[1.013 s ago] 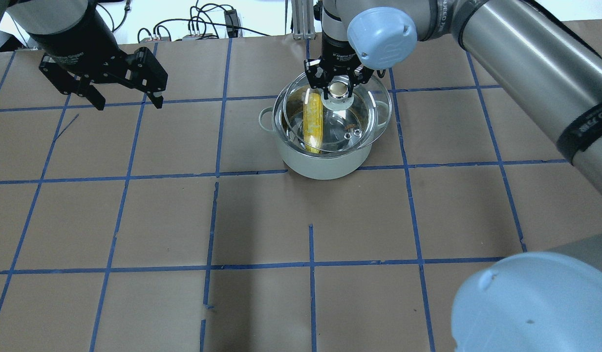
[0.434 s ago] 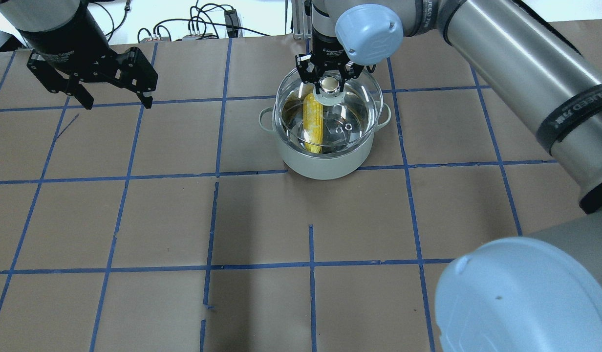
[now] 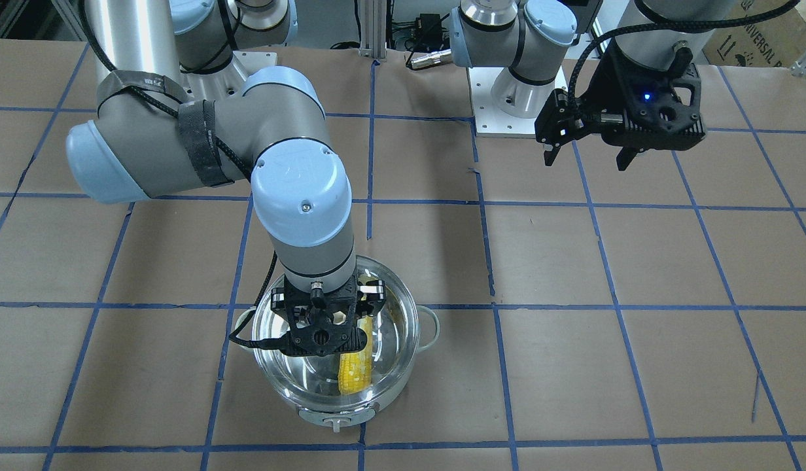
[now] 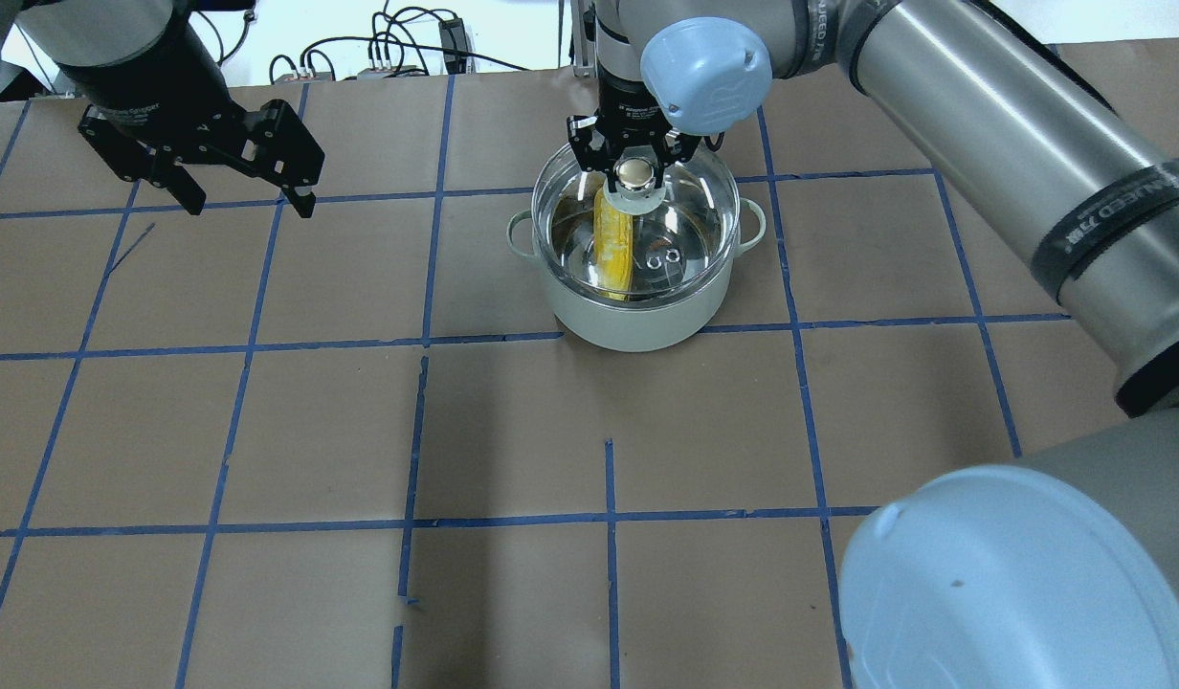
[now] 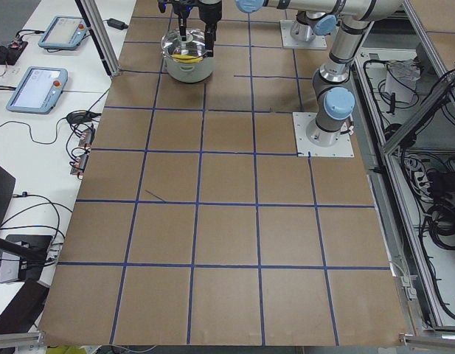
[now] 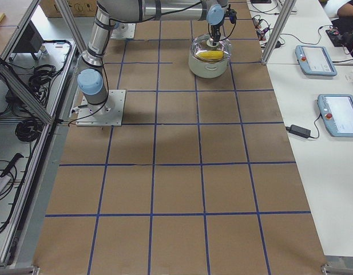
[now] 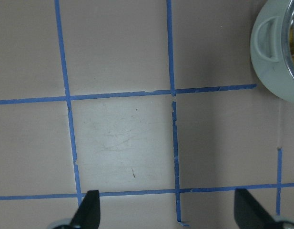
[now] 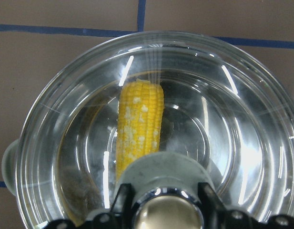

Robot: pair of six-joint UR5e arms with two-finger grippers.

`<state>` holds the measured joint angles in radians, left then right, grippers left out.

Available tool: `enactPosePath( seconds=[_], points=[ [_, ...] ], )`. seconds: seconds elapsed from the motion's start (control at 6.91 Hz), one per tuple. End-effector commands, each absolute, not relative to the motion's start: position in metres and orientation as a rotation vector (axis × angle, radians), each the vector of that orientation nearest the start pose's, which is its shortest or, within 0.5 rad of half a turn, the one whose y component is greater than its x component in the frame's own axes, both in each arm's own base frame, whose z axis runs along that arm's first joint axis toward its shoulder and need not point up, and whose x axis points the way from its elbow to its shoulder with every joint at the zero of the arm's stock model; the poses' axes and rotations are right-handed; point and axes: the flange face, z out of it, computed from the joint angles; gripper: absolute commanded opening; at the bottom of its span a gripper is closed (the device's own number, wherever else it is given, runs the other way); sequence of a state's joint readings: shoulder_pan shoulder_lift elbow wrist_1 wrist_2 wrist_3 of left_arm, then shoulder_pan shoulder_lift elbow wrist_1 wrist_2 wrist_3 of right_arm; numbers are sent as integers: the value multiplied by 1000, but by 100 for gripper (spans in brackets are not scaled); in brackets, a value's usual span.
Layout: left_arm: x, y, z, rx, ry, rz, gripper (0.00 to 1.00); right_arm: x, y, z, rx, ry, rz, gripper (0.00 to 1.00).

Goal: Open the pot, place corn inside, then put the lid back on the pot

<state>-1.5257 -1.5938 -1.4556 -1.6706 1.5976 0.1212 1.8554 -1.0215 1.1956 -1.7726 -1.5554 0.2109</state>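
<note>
Gripping the lid by its knob, the right gripper hangs straight down over the pot at far centre of the table; its fingers are clamped on either side of the knob's gold cap, w/ the pale ring base just below them; the clear glass dome sits level and centred over the pot's mouth, covering it edge to edge, though whether its rim rests fully on the pot can't be told; the corn lies inside the pot, seen thru the glass, running near-to-far on the steel floor, a little left of centre; the pot's two loop handles stick out left and right from under the lid; the left gripper hovers at far left, well apart from the pot, jaws spread wide and holding nothing, above bare brown paper and a blue tape line; in the left wrist view, only one handle and a slice of the pot's pale shell show at the edge.
</note>
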Motion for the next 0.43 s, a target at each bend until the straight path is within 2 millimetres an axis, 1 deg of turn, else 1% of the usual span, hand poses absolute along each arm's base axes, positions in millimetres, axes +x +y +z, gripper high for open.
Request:
enactPosePath(
  seconds=[0.0, 0.14, 0.29],
  points=[
    [-108, -504, 525, 115, 3114, 8, 100, 330, -646, 351, -115, 3120, -10, 8],
    [-108, -502, 524, 115, 3112, 8, 100, 331, -647, 346, -115, 3122, -1, 8],
    [-109, -501, 524, 115, 3114, 8, 100, 330, -648, 347, -115, 3123, -3, 8]
  ],
)
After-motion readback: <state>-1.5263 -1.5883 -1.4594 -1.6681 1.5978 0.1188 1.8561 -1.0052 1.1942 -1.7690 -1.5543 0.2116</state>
